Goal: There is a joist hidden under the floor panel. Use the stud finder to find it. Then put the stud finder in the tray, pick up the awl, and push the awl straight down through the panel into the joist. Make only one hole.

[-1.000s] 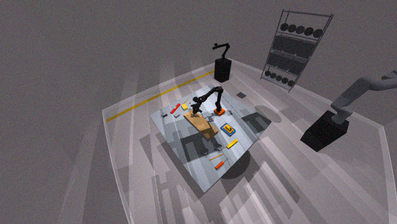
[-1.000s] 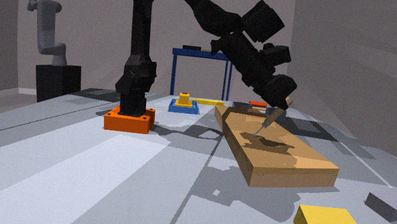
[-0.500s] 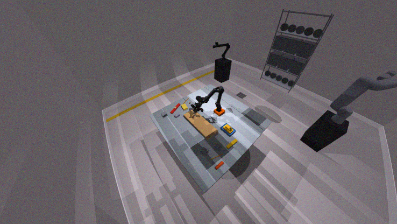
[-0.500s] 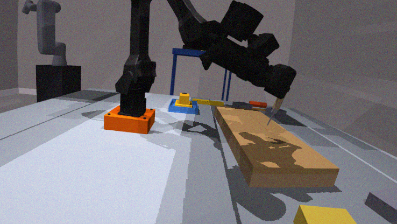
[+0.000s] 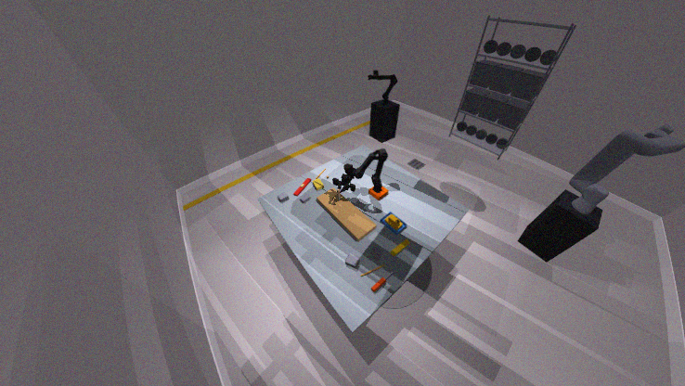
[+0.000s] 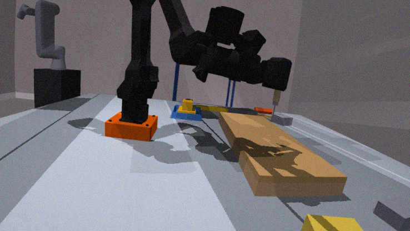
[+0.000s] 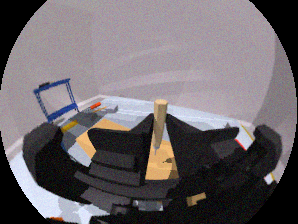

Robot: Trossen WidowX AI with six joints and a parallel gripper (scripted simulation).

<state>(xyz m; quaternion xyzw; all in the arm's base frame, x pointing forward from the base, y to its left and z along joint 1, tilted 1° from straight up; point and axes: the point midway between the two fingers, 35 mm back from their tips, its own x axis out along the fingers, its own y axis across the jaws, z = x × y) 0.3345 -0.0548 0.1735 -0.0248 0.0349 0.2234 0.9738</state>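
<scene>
My gripper (image 5: 338, 189) (image 6: 277, 86) (image 7: 159, 116) is shut on the awl. The awl (image 6: 276, 96) (image 7: 160, 111) has a pale wooden handle and points nearly straight down, its thin metal shaft below the fingers. It hangs over or beside the tan floor panel (image 5: 355, 222) (image 6: 313, 163) (image 7: 105, 132); the gap between tip and panel cannot be told. Shadow covers part of the panel top, and no hole can be made out. The yellow stud finder (image 5: 394, 220) (image 6: 187, 105) sits in the blue tray (image 5: 396, 231) (image 6: 186, 115).
A red bar (image 5: 302, 186) and a yellow block (image 5: 317, 184) (image 6: 333, 224) lie past one panel end. Grey blocks (image 5: 352, 260) (image 6: 283, 120) lie around the panel. A yellow bar (image 5: 400, 247) and an orange-handled tool (image 5: 379, 284) lie beyond the tray.
</scene>
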